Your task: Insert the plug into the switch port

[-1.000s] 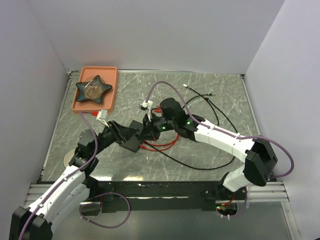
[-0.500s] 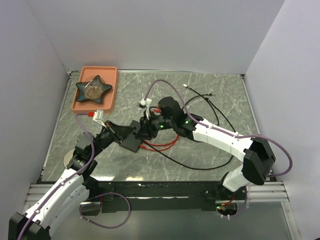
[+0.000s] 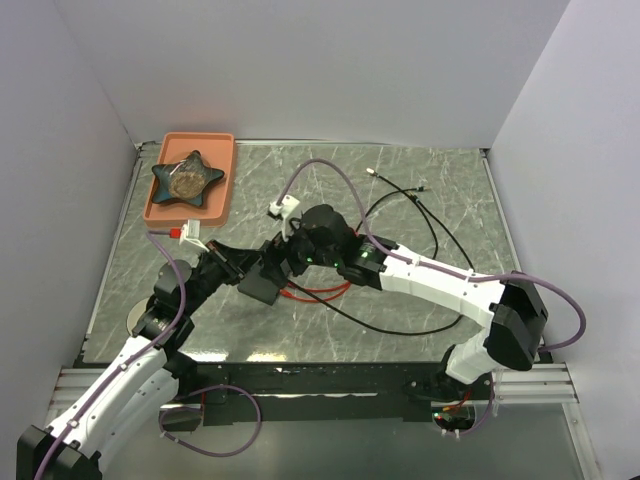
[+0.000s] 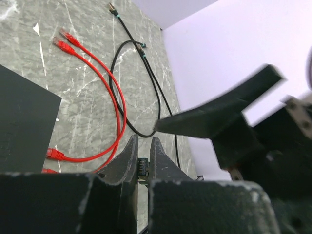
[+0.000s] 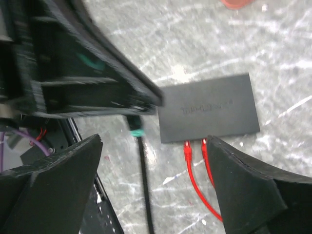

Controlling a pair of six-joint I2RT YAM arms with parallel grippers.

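Left gripper: jaws pinched almost together on the plug, a small connector with a teal collar. Its black cable trails down from it.

Right gripper: fingers spread wide with nothing held between them, hanging close beside the left gripper's tips.

The switch lies flat on the table, just ahead of the right gripper and a little beyond the held plug, apart from it. Two red cables meet the switch's edge nearest that gripper.

Switch: smooth matte black plastic. Plug: plastic, finish too blurred. Table: marble-look, slight sheen. Red cables: glossy jacket. Tray: matte plastic.
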